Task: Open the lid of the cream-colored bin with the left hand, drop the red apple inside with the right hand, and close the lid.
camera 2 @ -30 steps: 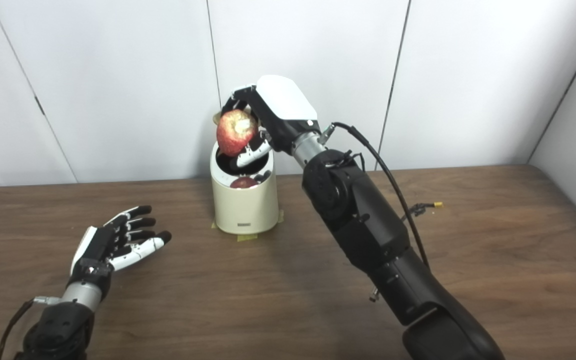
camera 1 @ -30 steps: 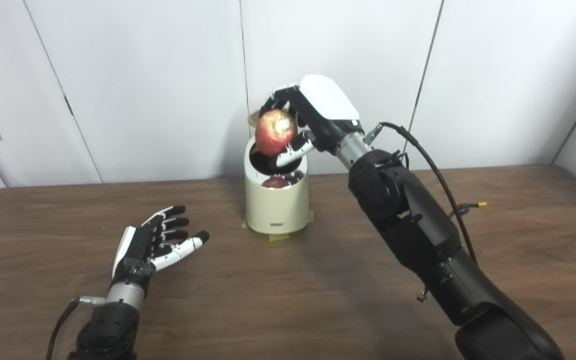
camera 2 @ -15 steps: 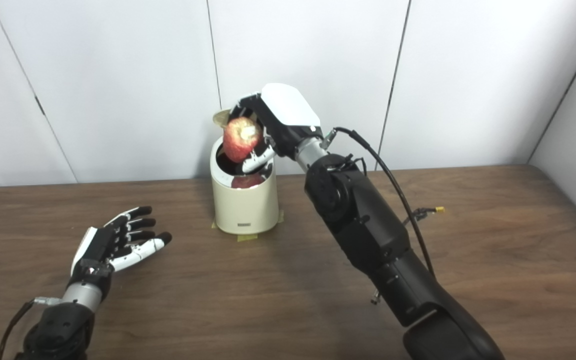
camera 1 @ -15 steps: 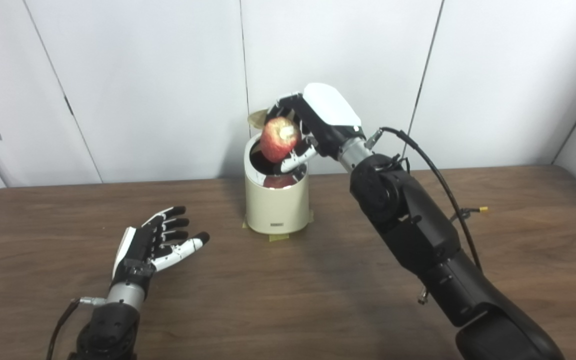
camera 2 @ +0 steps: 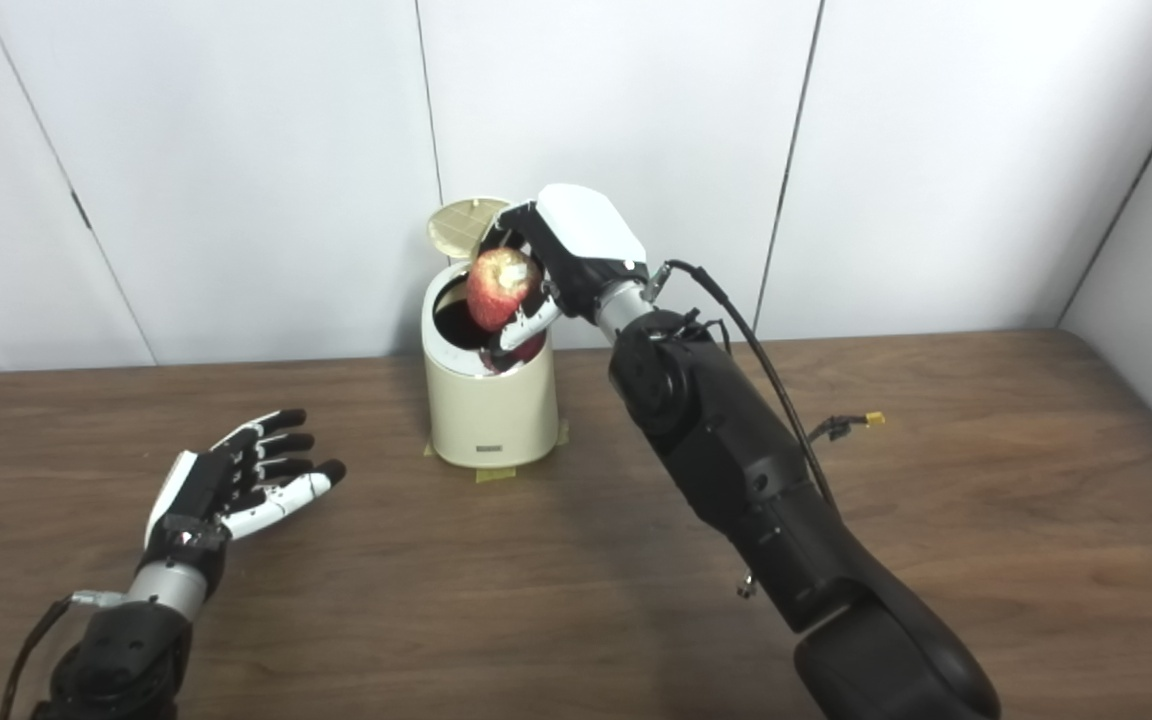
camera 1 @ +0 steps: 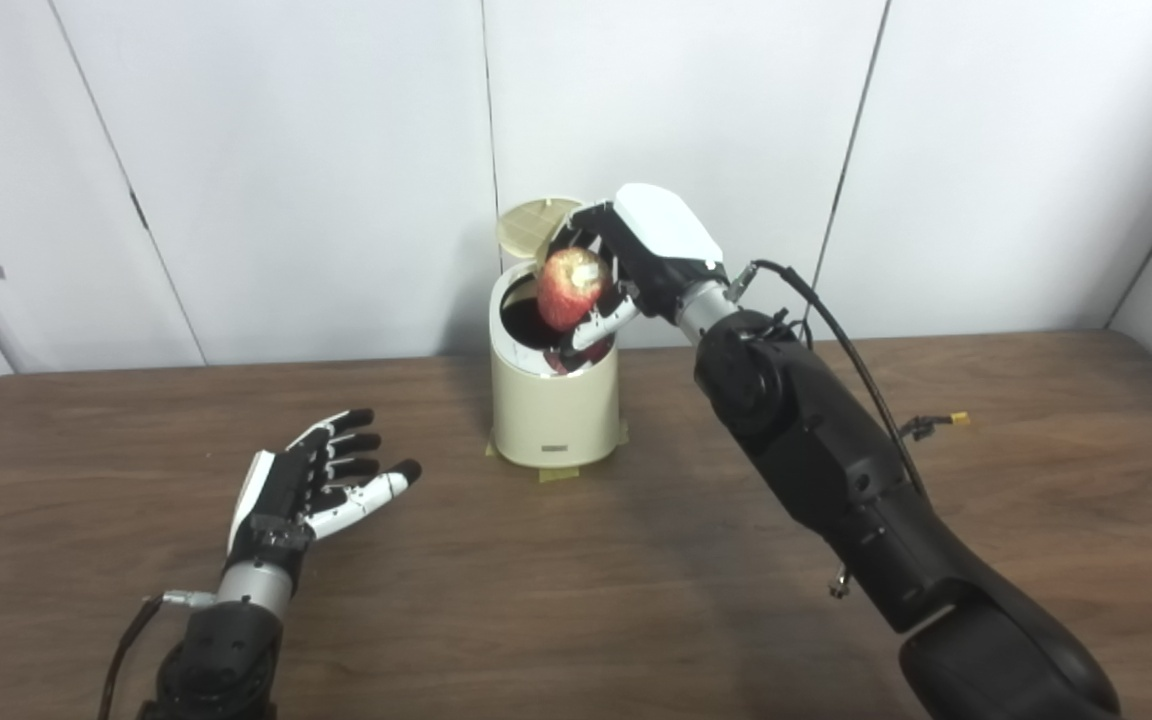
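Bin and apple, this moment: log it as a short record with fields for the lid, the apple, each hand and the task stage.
bin: cream-colored bin upright on the table, tape at its base
lid: lid up, standing behind the opening
apple: red apple held just above the opening, not released
right hand: right hand shut on the apple
left hand: left hand open, empty, away from the bin, over the table
inside bin: something red shows below the apple; unclear what
stage: lid open; drop and closing not yet done
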